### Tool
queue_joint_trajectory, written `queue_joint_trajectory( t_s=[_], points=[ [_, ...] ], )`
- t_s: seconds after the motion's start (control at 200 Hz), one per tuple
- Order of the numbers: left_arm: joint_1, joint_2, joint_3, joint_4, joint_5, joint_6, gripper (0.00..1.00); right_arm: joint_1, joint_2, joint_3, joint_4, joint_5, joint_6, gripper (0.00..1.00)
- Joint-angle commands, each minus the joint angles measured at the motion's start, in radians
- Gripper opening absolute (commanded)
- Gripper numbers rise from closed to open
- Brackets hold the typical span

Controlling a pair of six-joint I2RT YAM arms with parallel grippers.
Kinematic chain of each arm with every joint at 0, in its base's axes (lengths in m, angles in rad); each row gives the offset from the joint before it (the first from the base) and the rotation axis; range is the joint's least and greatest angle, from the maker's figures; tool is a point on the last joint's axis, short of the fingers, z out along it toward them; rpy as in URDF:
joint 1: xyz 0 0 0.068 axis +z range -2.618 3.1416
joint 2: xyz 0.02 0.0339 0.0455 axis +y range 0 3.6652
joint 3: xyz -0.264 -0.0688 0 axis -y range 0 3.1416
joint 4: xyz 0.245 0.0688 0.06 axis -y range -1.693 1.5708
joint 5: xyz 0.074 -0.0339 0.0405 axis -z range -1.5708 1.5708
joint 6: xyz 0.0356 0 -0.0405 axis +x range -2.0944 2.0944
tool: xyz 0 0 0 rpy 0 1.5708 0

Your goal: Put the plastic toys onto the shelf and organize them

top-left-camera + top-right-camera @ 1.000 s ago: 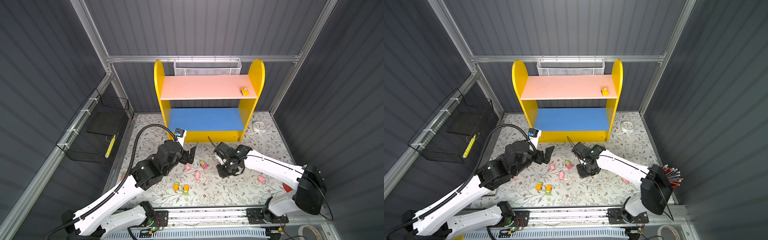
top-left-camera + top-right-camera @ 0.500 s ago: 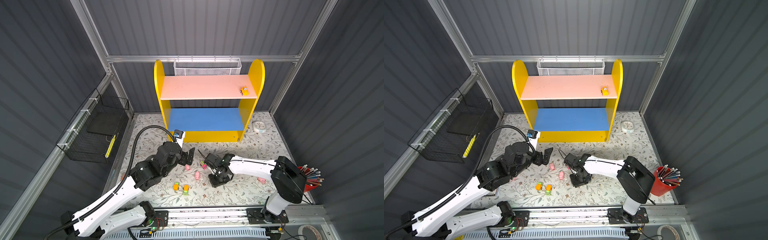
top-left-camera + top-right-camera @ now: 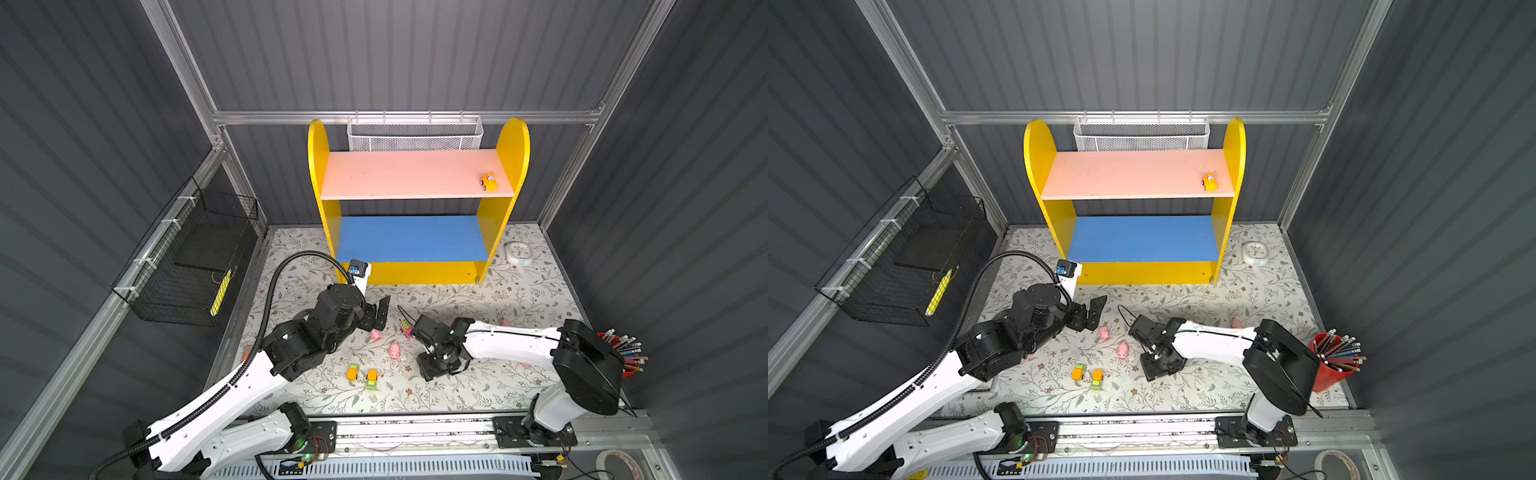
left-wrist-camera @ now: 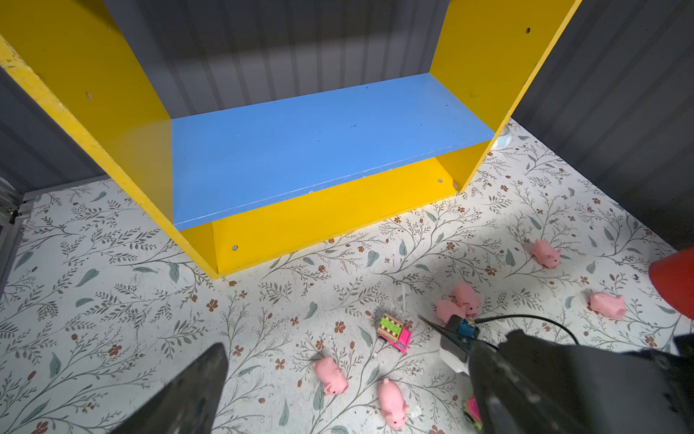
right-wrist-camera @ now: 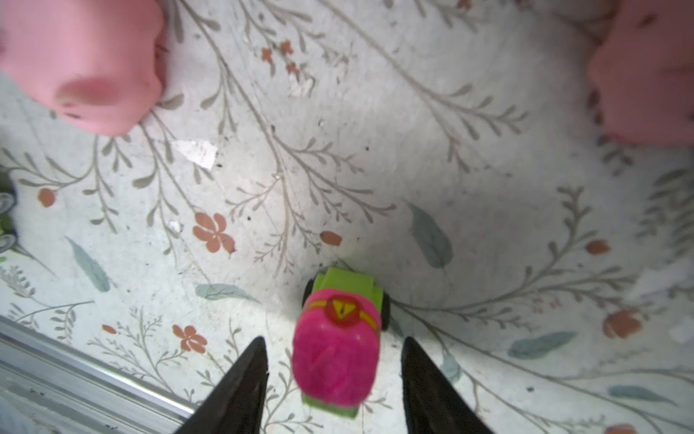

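Observation:
The shelf (image 3: 318, 166) stands at the back, and one orange vehicle (image 3: 488, 181) sits on its pink upper board. The blue lower board (image 4: 319, 150) is bare. My right gripper (image 5: 333, 340) points down at the floor. It is open, one finger on each side of a pink-and-green car (image 5: 338, 360), with a gap on both sides. In both top views this gripper (image 3: 441, 368) hides that car. My left gripper (image 3: 380, 311) hovers open and empty, facing the shelf. Two pigs (image 3: 375, 335) (image 3: 395, 351) and a pink-green truck (image 4: 394, 332) lie between the arms. Two orange-and-green cars (image 3: 372, 379) lie nearer the front.
More pigs (image 4: 546, 253) (image 4: 606, 305) lie on the floral floor to the right. A white clock (image 3: 518, 252) rests beside the shelf. A white mesh basket (image 3: 415, 137) hangs behind the shelf, and a black wire basket (image 3: 195, 257) hangs on the left wall. A red pencil cup (image 3: 1333, 361) stands at the right.
My right gripper has moved toward the front rail and lower over the floor. Its jaws have gone from slightly parted to wider open. The left arm has barely shifted.

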Motion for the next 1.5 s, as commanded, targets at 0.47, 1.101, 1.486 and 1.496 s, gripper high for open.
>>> queue_joint_trajectory(
  t_s=[0.47,1.101,1.486,1.496],
  points=[
    [-0.004,-0.006,0.011,-0.037,-0.012,-0.015,1.00,0.211,-0.132,-0.305,0.451,0.382,0.104,0.62],
    [-0.005,-0.002,0.027,-0.063,-0.039,-0.011,1.00,0.274,-0.107,-0.404,0.598,0.542,0.180,0.55],
    [-0.005,-0.015,0.051,-0.090,-0.039,-0.020,1.00,0.337,-0.233,-0.342,0.423,0.632,0.204,0.36],
    [-0.004,-0.015,0.051,-0.091,-0.038,-0.021,1.00,0.334,-0.240,-0.335,0.410,0.631,0.203,0.36]
  ],
)
